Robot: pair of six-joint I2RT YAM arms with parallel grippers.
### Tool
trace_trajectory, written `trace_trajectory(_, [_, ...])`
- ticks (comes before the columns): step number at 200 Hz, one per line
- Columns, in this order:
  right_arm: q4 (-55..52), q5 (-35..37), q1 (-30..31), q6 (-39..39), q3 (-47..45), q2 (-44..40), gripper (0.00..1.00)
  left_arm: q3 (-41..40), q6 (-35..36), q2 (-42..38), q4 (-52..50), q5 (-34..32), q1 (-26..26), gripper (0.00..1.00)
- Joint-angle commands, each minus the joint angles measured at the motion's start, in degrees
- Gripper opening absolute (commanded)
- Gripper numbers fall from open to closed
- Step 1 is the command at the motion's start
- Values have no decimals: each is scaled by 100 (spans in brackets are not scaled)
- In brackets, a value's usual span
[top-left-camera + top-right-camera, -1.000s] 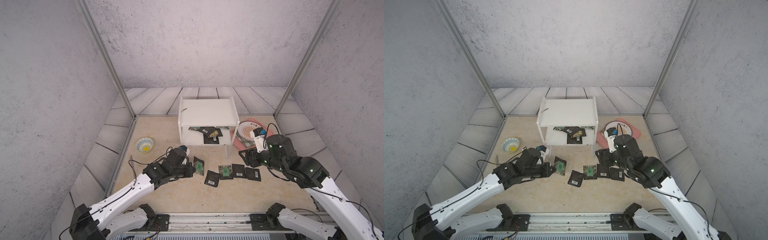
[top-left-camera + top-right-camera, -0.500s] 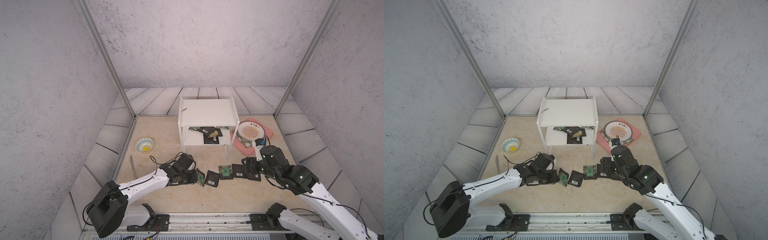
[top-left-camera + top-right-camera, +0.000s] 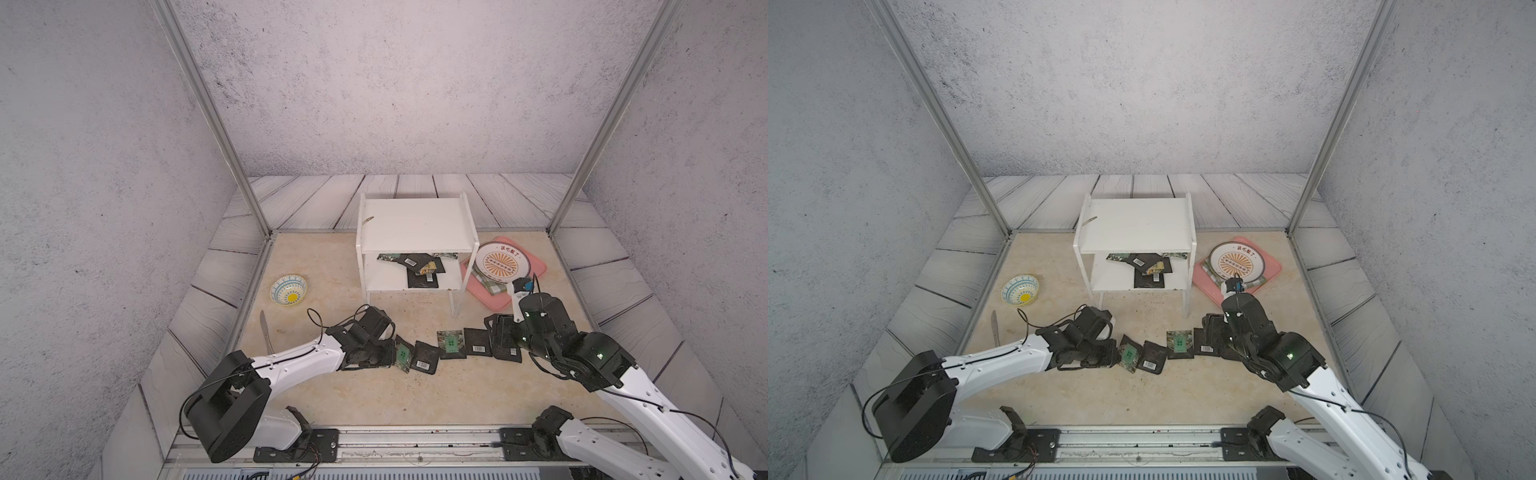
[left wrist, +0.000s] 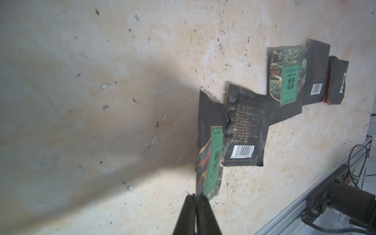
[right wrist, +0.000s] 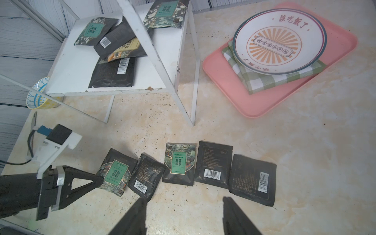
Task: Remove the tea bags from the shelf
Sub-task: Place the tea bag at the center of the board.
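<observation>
The white shelf (image 3: 415,224) stands in the middle of both top views, at the back of the table (image 3: 332,386). A small pile of tea bags (image 3: 422,270) lies on its lower level, some with the green side up and some showing a barcode.

Five more tea bags lie in a row (image 5: 179,164) on the table in front of the shelf, in the lower middle of the right wrist frame. The end bag (image 5: 115,173) at the left of that row has its green side up and sits tilted, leaning on the black bag next to it.

The left gripper (image 4: 195,196) is low over the table, and its tip touches that end bag. Its jaws are almost together, with only a thin slit between them. I cannot tell if they pinch the bag's corner.

The right gripper (image 5: 184,200) hangs over the right part of the row. Its jaws are wide apart and hold nothing.

To the right of the shelf a pink tray (image 5: 234,93) holds a checked cloth (image 5: 264,81) with a plate (image 5: 278,38) on top. A small bowl (image 3: 288,289) and a knife (image 3: 266,332) lie at the left of both top views
</observation>
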Motion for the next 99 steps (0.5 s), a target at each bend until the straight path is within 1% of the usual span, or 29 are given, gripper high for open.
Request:
trace_trajectory(1, [42,46,-54,135,-70,-78,62,29,38,-72,-127,-181,30,15])
trace_trajectory(10, [62,26,-78,173,-88,-60,63,5,26,-147,-190,-261,33,15])
trace_trajectory(26, [105,-37,-117,202,-103,-27,63,-34,40,-290,-298,-373,29,24])
trace_trajectory(36, [130,-72,-131,213,-106,-10,62,-48,48,-366,-372,-427,29,25])
trace_trajectory(47, [149,-108,-160,214,-106,-2,63,-53,70,-462,-478,-486,37,31])
trace_trajectory(56, [150,-140,-190,223,-98,8,63,-69,99,-547,-562,-529,37,32])
trace_trajectory(69, [165,-219,-260,226,-97,17,64,-105,84,-668,-683,-644,43,37])
trace_trajectory(77, [167,-279,-312,233,-97,30,64,-122,111,-744,-745,-693,59,42])
trace_trajectory(94, [189,-456,-476,243,-80,53,66,-91,153,-926,-941,-808,70,47])
trace_trajectory(99, [208,-521,-543,251,-88,52,66,-75,151,-986,-1001,-845,72,50])
